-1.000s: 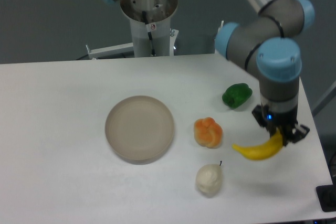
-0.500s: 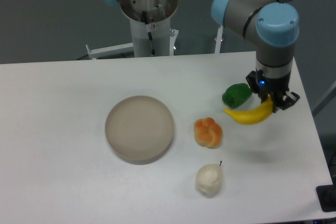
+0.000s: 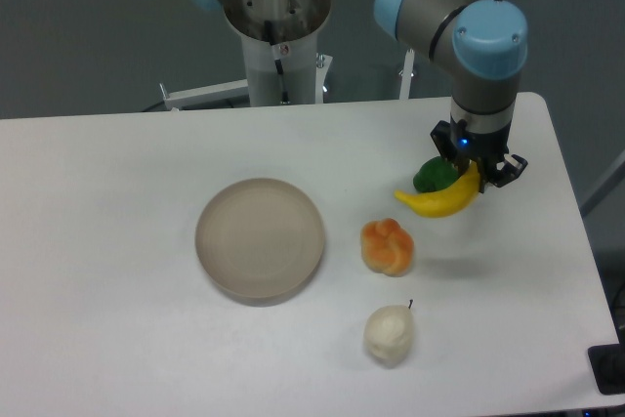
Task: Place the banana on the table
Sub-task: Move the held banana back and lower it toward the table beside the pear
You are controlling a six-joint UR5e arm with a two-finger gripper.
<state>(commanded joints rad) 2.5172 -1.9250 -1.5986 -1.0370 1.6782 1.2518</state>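
Gripper (image 3: 479, 169) points down over the right part of the table (image 3: 117, 241), clenched on the banana (image 3: 438, 200). It pinches the banana at its right, upper end; the rest of the fruit sticks out to the left and slightly down from the fingers, curve opening upward. Banana is held above the tabletop, not touching it: a soft shadow sits on the white surface below and to the right of it.

The banana's middle overlaps the green pepper (image 3: 431, 174) from this view, so the pepper is partly hidden behind the fruit and the fingers; cannot tell whether the two touch. The banana's left tip hangs just above and right of the orange fruit (image 3: 388, 246), apart from it. Whitish pear (image 3: 390, 333) with a small dark stem lies nearer the front edge, below the orange fruit, well apart from the banana. Round beige plate (image 3: 260, 237) sits left of center, nothing on it, well apart from the gripper. Arm's blue-capped wrist joint (image 3: 488, 41) is directly above the gripper; robot base (image 3: 278, 17) stands behind the table's far edge.
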